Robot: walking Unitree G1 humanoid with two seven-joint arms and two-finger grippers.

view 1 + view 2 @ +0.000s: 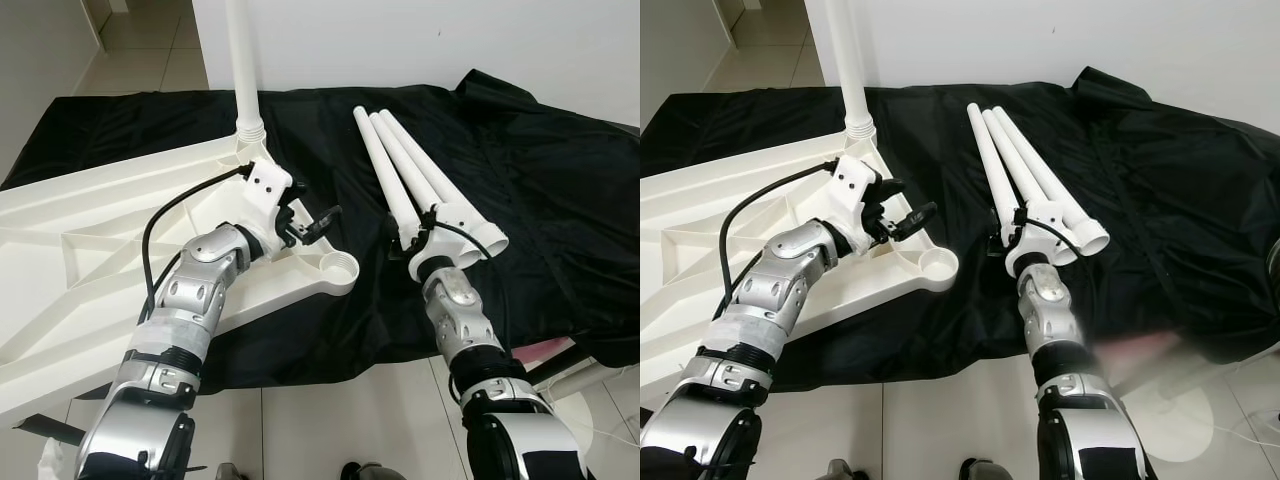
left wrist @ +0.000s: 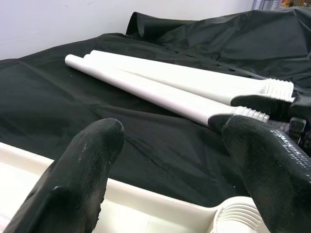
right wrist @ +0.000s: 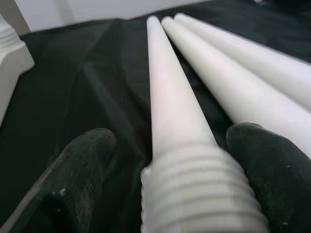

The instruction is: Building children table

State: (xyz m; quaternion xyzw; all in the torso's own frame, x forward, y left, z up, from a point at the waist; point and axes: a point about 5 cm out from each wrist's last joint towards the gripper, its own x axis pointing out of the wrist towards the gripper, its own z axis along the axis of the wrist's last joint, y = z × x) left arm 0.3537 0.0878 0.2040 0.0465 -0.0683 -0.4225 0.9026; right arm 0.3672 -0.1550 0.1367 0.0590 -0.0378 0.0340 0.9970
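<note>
The white table top lies upside down on a black cloth, with one white leg standing upright in its far corner. Its near corner holds an empty round socket. My left gripper hovers open just above that corner, nothing between its fingers. Three loose white legs lie side by side on the cloth to the right. My right gripper is open at their near ends, its fingers either side of the leftmost leg's threaded end.
The black cloth covers the low surface and hangs over its front edge. White tiled floor lies below, with a pink object at the right. A white wall stands behind.
</note>
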